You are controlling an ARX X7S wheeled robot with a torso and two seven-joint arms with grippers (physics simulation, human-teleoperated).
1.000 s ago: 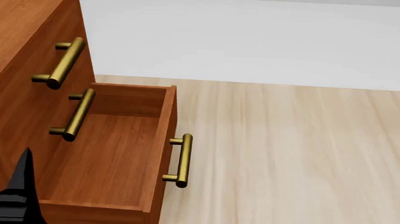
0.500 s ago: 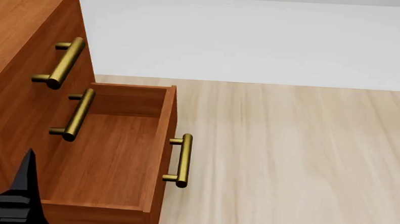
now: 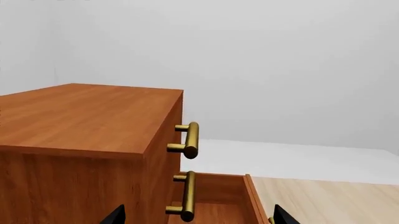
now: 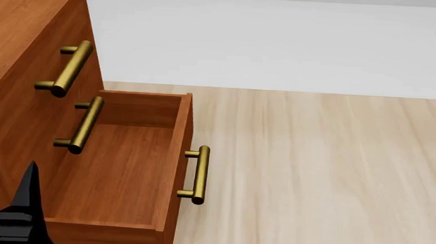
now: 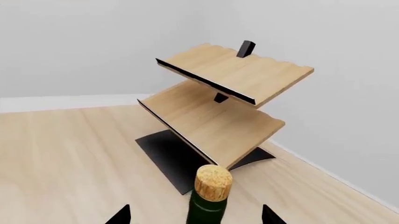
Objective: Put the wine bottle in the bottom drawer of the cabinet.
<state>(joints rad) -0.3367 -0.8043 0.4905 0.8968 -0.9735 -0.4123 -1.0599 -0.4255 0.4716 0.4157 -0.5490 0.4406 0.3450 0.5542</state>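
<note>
- While the left wrist view looks at the cabinet (image 3: pixel 87 140), it shows the flat top, two brass handles and a bit of the bottom drawer (image 3: pixel 249 196) pulled out below. Two dark tips of the left gripper (image 3: pixel 194 217) sit far apart at the edge, so its fingers are spread and hold nothing.
- From the head view, nothing has moved in the last second: the drawer (image 4: pixel 120 173) is just as far out, and the dark left gripper (image 4: pixel 22 215) waits in the same corner spot. The drawer is open and has nothing in it, so it looks ready for the bottle. The floor (image 4: pixel 319 176) is pale wood and the wall behind is plain white.
- On the right wrist view, the wine bottle (image 5: pixel 209 203) stands up between the tips of the right gripper (image 5: pixel 194 215), cork on top. The tips flank it, but whether they squeeze it cannot be told. Behind it stands a pale wooden rack (image 5: pixel 224 102) on a black base, near a white corner of the room.
- So the bottle is not in the drawer yet, and carrying it over looks like the next job.
</note>
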